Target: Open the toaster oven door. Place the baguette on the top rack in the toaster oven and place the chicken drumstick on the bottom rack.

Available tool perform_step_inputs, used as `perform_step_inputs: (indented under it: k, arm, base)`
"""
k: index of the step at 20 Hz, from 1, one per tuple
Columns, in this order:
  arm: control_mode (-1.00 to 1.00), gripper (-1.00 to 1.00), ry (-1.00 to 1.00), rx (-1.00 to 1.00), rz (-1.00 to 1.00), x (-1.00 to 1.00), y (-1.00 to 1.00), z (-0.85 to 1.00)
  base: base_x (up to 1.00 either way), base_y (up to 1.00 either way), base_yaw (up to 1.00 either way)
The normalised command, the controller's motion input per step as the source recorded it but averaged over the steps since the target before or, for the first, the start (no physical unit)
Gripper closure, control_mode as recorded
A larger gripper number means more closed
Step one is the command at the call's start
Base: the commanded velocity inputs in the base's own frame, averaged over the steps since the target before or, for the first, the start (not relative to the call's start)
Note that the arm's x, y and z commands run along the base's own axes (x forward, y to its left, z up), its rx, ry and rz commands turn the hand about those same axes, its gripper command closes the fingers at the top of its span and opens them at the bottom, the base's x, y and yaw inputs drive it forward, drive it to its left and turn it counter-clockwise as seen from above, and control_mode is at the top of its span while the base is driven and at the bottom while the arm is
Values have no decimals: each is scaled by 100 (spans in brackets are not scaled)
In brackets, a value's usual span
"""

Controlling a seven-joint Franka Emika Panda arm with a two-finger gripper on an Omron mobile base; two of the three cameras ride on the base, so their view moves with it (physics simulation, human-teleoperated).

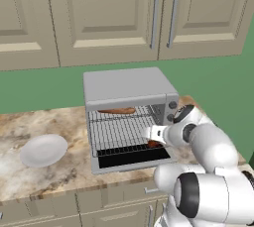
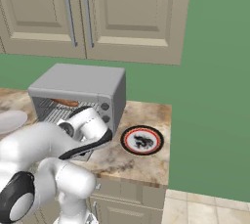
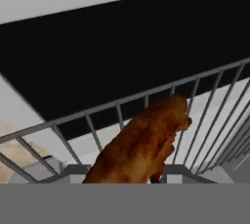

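The chicken drumstick point(image 3: 144, 145) is seen right at the pincer point(image 3: 128, 181), rising from between the fingertips in the hand view, its long axis running away from the hand and out over the bars of the bottom rack point(image 3: 205, 100). The fingers themselves show on either side of the meat, but whether the pincer is clamped on the drumstick or has let go cannot be told. In the left base view the pincer point(image 1: 151, 137) is placed at the right end of the opened toaster oven point(image 1: 124, 87), with a reddish scrap of the drumstick point(image 1: 154, 143) just beside it, low in the cavity and above the folded-down toaster oven door point(image 1: 133, 157). The baguette point(image 1: 116, 111) is already laid along the top rack point(image 1: 119, 116), lengthwise left to right, well above the hand. So the deciding relation is judged to be this: the drumstick lies straight ahead of the pincer and over the lower grid, its far end pointing out toward the front rail and the open door. A release here looks likely to leave it on the rack, provided the meat is carried by the bars and not by the front rail. A white plate point(image 1: 43, 150) is left on the bench point(image 1: 30, 181) to the left.
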Motion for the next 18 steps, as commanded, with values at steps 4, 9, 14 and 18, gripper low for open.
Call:
perform_step_inputs:
  k: [4,9,14,18]
  arm:
    - [-100,100,12,19,11,0,20,42]
    - [-100,100,18,20,9,4,29,30]
    - [-100,100,21,19,8,1,44,21]
    - [-100,100,14,20,5,11,20,33]
  base:
    - [0,0,0]
    - [0,0,0]
    - [0,0,0]
    - [0,0,0]
